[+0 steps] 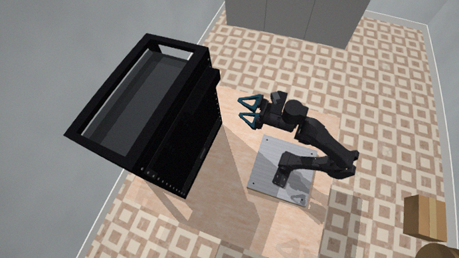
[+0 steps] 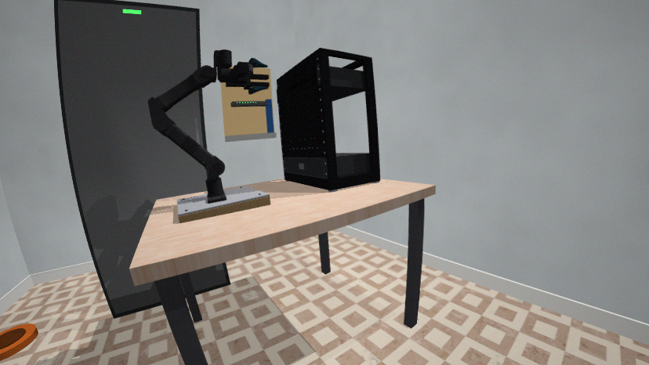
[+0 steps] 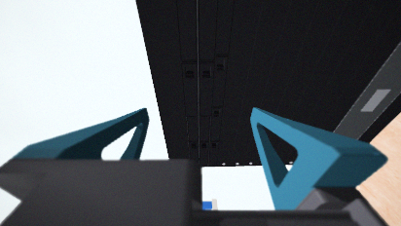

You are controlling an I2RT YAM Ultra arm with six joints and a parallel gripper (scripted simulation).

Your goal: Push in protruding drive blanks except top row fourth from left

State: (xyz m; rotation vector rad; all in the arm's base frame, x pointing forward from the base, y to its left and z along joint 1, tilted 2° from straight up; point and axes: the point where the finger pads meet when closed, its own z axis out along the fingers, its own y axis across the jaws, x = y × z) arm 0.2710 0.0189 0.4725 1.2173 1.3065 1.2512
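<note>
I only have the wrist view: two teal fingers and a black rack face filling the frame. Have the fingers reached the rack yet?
Observer: No. In the top view the gripper is apart from the rack, with bare table showing between them.
Operator: How high is it against the rack?
Observer: The exterior view puts the gripper level with the rack's upper part, well above the table.
Operator: Is the rack sitting flat?
Observer: Yes, its bottom frame rests on the table in the exterior view, with no visible tilt.
Operator: Fingers open and empty?
Observer: Open wide, nothing between them.
</note>
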